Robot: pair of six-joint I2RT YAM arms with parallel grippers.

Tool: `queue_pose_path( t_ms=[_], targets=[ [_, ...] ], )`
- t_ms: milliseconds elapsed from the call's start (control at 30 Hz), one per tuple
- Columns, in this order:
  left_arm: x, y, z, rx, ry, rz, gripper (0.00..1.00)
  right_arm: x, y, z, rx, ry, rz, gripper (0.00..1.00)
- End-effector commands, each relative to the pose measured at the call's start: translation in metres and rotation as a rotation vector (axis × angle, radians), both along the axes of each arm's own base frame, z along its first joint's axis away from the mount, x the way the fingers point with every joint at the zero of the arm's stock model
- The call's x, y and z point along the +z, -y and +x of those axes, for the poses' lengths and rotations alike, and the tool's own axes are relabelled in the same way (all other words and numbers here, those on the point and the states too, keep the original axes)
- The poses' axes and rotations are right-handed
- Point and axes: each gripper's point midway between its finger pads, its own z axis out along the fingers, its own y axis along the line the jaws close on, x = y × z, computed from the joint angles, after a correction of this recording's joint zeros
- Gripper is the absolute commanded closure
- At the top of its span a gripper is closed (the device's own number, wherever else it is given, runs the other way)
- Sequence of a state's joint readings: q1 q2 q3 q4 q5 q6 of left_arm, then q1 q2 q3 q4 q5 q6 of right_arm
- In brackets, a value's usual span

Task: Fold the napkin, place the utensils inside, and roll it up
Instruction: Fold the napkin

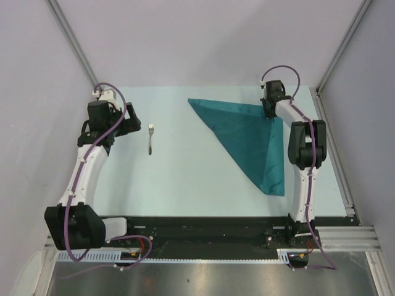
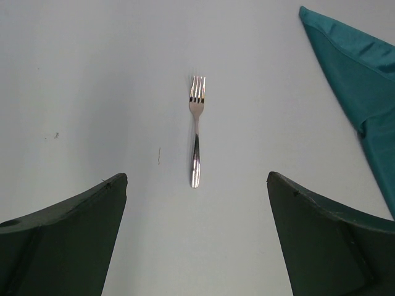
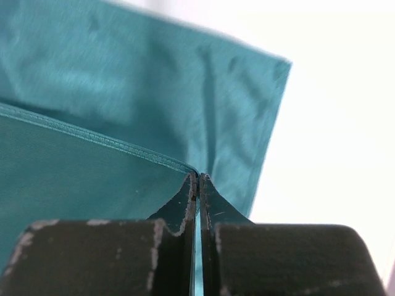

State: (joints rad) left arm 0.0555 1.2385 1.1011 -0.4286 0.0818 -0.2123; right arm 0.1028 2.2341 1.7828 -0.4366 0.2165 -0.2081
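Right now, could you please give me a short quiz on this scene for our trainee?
1. True or false: the fork lies on the napkin.
2. Which fingers pinch the napkin? A) left fingers B) right fingers C) neither.
3. Fill in: the napkin lies folded into a ____.
Key: 1 false, it lies on the bare table, apart from the napkin; 2 B, shut on its edge, while the left fingers stand open near the fork; 3 triangle.

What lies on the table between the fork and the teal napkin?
Nothing. Only bare table separates the fork from the napkin, as the top view shows.
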Motion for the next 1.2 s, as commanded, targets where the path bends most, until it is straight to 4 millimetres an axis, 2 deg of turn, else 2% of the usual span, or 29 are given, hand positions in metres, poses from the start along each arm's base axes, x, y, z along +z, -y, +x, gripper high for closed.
queue_pose_path(
  t_ms=[0,267,533,967,1167],
  targets=[
    [0.004,-0.001,0.005,0.006,0.018,-0.003,0.00,0.017,0.020,0.023,-0.019,0.052,-0.074,1.00],
    [0.000,-0.003,0.005,0.013,0.004,0.003,0.01,0.007,0.043,0.040,-0.047,0.050,-0.141,1.00],
    [-0.003,-0.005,0.006,0.021,-0.004,0.012,0.00,0.011,0.057,0.055,-0.063,0.081,-0.204,1.00],
    [-0.008,-0.008,0.007,0.029,-0.026,0.023,0.00,0.002,0.063,0.075,-0.064,0.109,-0.252,1.00],
    [-0.012,-0.008,0.008,0.029,-0.038,0.025,0.00,0.005,0.068,0.082,-0.072,0.135,-0.287,1.00]
  ],
)
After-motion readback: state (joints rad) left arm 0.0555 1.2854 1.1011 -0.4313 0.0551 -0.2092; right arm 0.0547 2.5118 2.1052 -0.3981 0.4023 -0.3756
